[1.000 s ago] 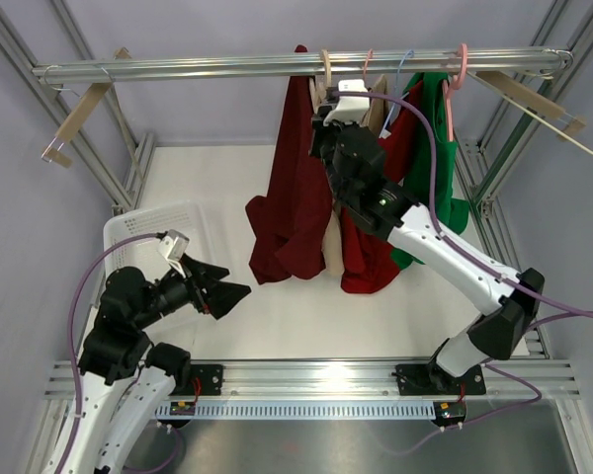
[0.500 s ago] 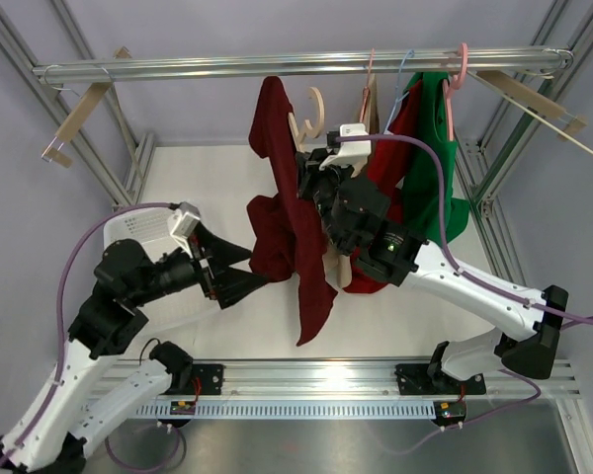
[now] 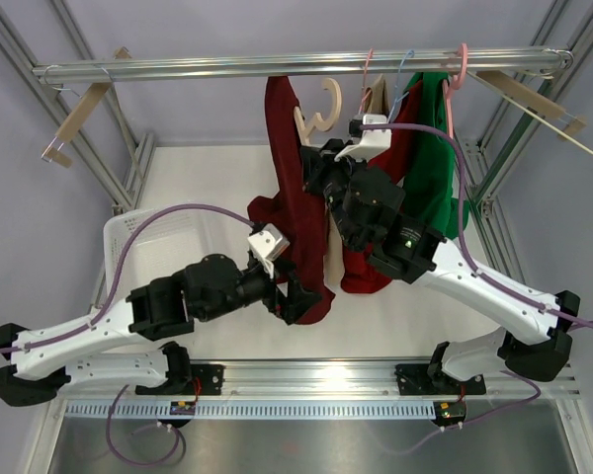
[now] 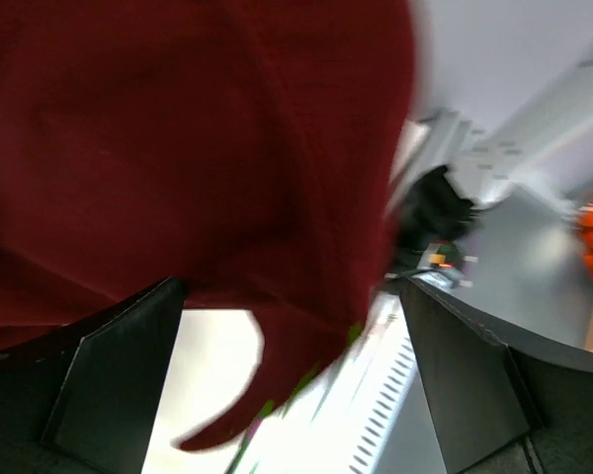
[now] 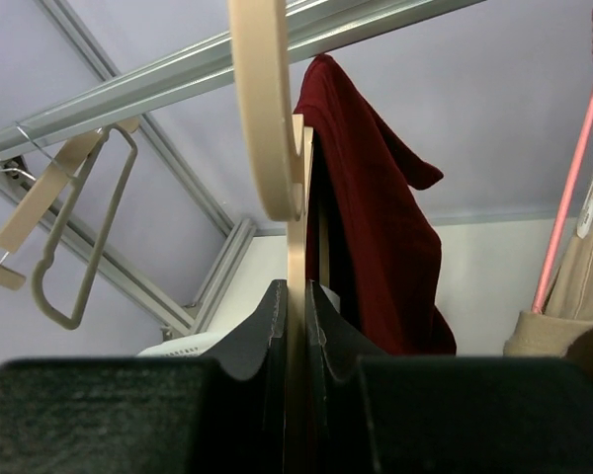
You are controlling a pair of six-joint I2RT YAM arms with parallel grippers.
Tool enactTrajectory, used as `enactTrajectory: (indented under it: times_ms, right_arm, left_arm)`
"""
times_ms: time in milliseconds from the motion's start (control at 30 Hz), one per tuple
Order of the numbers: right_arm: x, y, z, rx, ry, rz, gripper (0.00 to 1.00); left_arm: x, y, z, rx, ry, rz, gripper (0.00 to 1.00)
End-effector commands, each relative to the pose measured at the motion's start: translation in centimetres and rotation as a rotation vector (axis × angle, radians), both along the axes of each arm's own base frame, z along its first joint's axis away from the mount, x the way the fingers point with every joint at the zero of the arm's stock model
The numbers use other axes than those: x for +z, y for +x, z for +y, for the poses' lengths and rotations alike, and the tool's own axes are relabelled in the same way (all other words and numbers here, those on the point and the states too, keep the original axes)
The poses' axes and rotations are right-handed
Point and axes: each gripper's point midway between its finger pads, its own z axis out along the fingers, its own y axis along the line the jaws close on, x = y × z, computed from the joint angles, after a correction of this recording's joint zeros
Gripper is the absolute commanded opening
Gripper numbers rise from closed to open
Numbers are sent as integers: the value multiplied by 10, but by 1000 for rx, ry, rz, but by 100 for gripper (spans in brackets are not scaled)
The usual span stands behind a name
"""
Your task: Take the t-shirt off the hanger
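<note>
A dark red t-shirt (image 3: 298,212) hangs on a pale wooden hanger (image 3: 316,114) that is off the rail and held in the air. My right gripper (image 3: 323,170) is shut on the hanger's flat neck (image 5: 296,247), just below the hook (image 5: 262,118); the t-shirt (image 5: 376,227) drapes behind it. My left gripper (image 3: 301,296) is open at the shirt's lower hem. In the blurred left wrist view, red cloth (image 4: 198,158) fills the top. A flap of it hangs down between the spread fingers (image 4: 109,385).
The metal rail (image 3: 227,67) spans the back, carrying a brighter red garment (image 3: 371,267), a green one (image 3: 435,168) on a pink hanger (image 3: 453,89), and a beige one (image 3: 381,99). Empty wooden hangers hang at far left (image 3: 79,114) and far right (image 3: 529,99). A white basket (image 3: 148,232) sits left.
The right gripper lifted the hanger with the t-shirt off the rail and brought it forward. The left arm reached right, from beside the basket to the shirt's hem.
</note>
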Motion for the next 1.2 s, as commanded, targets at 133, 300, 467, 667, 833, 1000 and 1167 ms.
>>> enactTrajectory:
  times_ms: [133,300,467,667,833,1000,1167]
  right_arm:
    - [35,-25,-23,56,187,-28,0]
    - [45,-23,-29,29,171,-55,0]
    - [84,-18,-40,-39,235,-152,0]
    - [122,-19,-57,-74,325,-258,0]
    - [142,-30,-59,3,312,-270,0]
    - [150,-51,-71,94,302,-271,0]
    - [169,-71,-110,87,341,-316,0]
  left_arm:
    - [29,32,3,222,-11,-171,60]
    - [25,10,-14,117,-10,-167,0]
    - [-33,-24,-27,28,71,-86,0]
    - [-109,-53,-29,-18,141,38,0]
    - [-129,-56,-24,-20,153,49,0]
    - [-146,-55,-22,-17,190,41,0]
    - [-165,-70,-30,-87,240,91,0]
